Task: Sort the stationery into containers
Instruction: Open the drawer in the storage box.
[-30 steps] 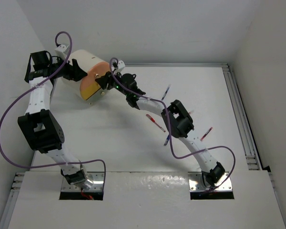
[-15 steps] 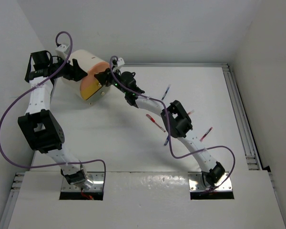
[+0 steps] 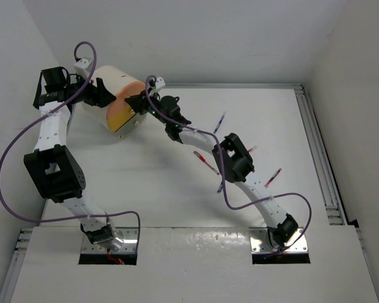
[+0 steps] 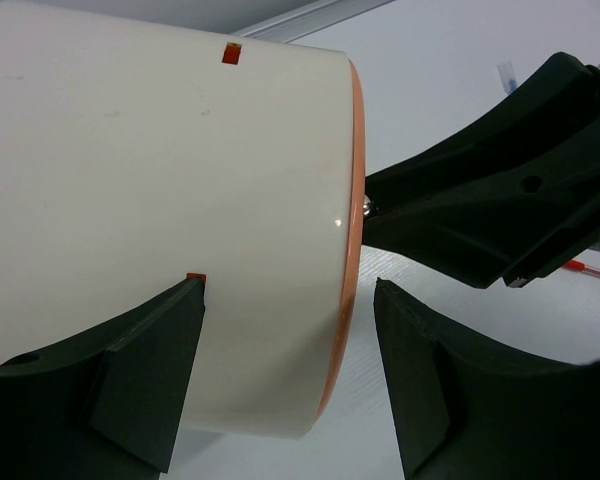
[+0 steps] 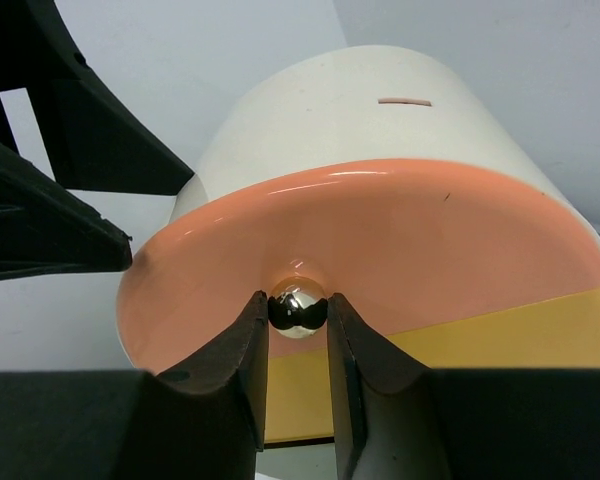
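The cream-white bucket [image 3: 115, 87] lies tilted at the far left, its orange face [image 5: 400, 240] with a yellow band towards the right arm. A chrome ball knob [image 5: 298, 308] sticks out of the orange face. My right gripper [image 5: 298, 305] is shut on this knob; it also shows in the top view [image 3: 137, 102]. My left gripper [image 4: 290, 292] is open, its fingers straddling the bucket's wall [image 4: 160, 170] near the rim; in the top view [image 3: 96, 95] it is over the bucket. Several pens lie on the table: a blue one [image 3: 220, 121] and red ones [image 3: 206, 162] [image 3: 273, 177]. The small tub is out of view.
Another red pen [image 3: 251, 149] and a blue pen [image 3: 221, 186] lie partly hidden beside the right arm's elbow. A red pen [image 4: 590, 268] shows behind the right gripper in the left wrist view. A metal rail [image 3: 319, 164] runs along the table's right edge.
The right arm's elbow has shifted slightly left and the right gripper has closed on the bucket's knob. The bucket and left arm have barely moved.
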{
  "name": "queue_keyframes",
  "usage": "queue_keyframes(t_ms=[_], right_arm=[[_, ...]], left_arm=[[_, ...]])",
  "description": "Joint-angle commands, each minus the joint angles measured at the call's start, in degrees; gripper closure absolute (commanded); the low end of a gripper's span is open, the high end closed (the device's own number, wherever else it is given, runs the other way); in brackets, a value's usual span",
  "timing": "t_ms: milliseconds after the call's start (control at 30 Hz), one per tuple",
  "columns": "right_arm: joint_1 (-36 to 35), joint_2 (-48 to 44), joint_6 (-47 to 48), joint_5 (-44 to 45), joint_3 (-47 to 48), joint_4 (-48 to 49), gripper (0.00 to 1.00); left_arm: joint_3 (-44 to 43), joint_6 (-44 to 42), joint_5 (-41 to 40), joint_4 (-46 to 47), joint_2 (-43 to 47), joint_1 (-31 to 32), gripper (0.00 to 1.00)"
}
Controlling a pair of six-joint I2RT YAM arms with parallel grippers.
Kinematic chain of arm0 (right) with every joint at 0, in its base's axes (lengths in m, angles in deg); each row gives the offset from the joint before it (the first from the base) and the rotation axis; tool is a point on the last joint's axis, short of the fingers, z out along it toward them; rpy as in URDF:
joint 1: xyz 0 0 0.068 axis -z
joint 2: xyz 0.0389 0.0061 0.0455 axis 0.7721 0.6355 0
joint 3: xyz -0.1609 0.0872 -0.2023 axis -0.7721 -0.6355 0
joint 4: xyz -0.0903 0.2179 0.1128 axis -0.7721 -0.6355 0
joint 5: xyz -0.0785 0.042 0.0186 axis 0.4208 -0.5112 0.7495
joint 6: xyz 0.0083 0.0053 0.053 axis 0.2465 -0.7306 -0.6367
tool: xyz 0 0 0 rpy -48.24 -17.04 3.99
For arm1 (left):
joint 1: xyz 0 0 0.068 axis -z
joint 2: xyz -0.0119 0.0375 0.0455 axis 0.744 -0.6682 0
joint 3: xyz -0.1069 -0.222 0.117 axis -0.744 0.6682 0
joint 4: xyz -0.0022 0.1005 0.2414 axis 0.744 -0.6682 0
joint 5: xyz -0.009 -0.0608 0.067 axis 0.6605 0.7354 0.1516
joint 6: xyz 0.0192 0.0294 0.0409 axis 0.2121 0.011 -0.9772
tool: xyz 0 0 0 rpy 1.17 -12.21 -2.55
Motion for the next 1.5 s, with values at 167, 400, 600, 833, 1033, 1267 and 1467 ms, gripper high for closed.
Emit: queue_keyframes(t_ms=[167, 400, 600, 833, 1033, 1267, 1467], right_arm=[[-0.2, -8.4, 1.2, -0.6, -10.3, 8.1, 1.0], [0.9, -13.2, 1.2, -2.7, -18.2, 10.0, 1.0], [2.1, -17.8, -0.1, -5.5, -25.1, 11.7, 1.0], [3.1, -20.9, -1.1, -8.0, -29.6, 12.5, 1.0], [3.1, -20.5, -1.5, -7.7, -29.0, 11.9, 1.0], [3.3, -20.7, -1.3, -7.6, -29.5, 11.8, 1.0], [3.2, -20.9, -1.1, -7.6, -29.9, 11.4, 1.0]], left_arm=[[3.0, 3.8, -0.4, -8.8, -1.6, 2.0, 0.26], [2.5, 5.7, -1.5, -7.4, -1.0, 2.0, 0.26], [1.8, 6.0, -1.3, -7.6, -1.2, 1.8, 0.26], [-0.6, 5.6, -1.3, -8.5, -1.2, 1.9, 0.26], [-2.8, 3.5, -3.9, -9.5, 0.7, 1.9, 0.26], [-4.1, 0.4, -6.4, -11.3, 2.1, 1.8, 0.25], [-5.4, -3.2, -8.4, -12.7, 2.6, 1.8, 0.21]])
